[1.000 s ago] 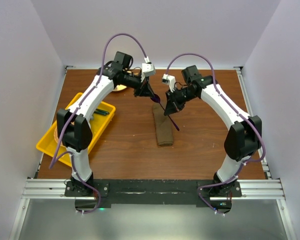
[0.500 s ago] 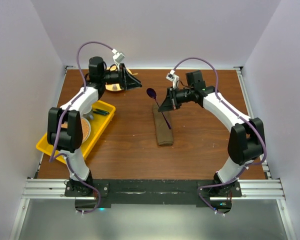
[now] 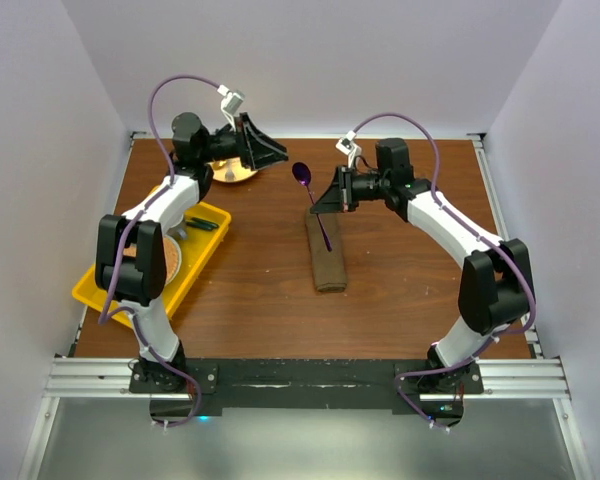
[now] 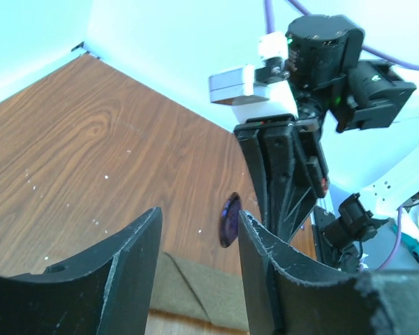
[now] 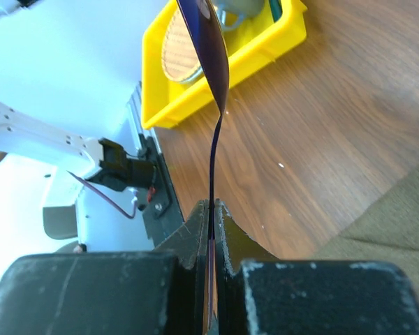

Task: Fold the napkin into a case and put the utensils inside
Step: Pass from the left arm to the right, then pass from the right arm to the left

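Tray (image 3: 85, 290) and, perhaps, bowl (image 3: 236, 176) lie left of case (image 3: 327, 255).

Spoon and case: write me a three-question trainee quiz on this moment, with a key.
1. True or false: in the top view, the handle end of the spoon shows over the case.
2. The left pincer is: A) shut on the spoon; B) open and empty; C) shut on the case.
3. Short answer: what does the right pincer grip, and by which part?

Key: 1 true. 2 B. 3 the spoon, by its thin handle.
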### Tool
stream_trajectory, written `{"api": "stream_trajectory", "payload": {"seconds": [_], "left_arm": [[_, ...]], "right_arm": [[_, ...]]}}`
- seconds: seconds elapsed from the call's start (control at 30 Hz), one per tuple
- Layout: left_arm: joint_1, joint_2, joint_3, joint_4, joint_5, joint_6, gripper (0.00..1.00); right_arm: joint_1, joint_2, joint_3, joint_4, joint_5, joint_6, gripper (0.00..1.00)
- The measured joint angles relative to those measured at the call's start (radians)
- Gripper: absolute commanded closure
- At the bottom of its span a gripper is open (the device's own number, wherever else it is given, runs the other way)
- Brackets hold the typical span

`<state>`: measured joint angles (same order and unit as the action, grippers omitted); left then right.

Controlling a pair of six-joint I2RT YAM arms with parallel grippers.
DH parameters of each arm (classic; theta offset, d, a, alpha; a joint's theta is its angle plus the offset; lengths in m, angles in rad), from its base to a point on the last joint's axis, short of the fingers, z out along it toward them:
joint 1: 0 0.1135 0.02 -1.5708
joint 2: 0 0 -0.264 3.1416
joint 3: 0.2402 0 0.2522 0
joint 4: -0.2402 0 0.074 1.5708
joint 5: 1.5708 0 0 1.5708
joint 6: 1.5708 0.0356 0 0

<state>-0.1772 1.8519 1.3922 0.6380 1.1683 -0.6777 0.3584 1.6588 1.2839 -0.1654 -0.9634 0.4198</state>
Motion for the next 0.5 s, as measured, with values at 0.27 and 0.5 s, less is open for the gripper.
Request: {"api": "stream_trajectory", "payload": {"seconds": [0.27,0.5], "left_arm": [[-0.006,0.002,-0.021,0.142,0.029,-0.117,0.47],[-0.024,0.009,-0.02,0.135,0.024,-0.114,0.49]], "right_arm": [[-0.006,0.001,-0.011,0.077,-0.023,0.072,1.0],[-0.006,0.001,-0.011,0.109,-0.039,0.096,1.0]]}}
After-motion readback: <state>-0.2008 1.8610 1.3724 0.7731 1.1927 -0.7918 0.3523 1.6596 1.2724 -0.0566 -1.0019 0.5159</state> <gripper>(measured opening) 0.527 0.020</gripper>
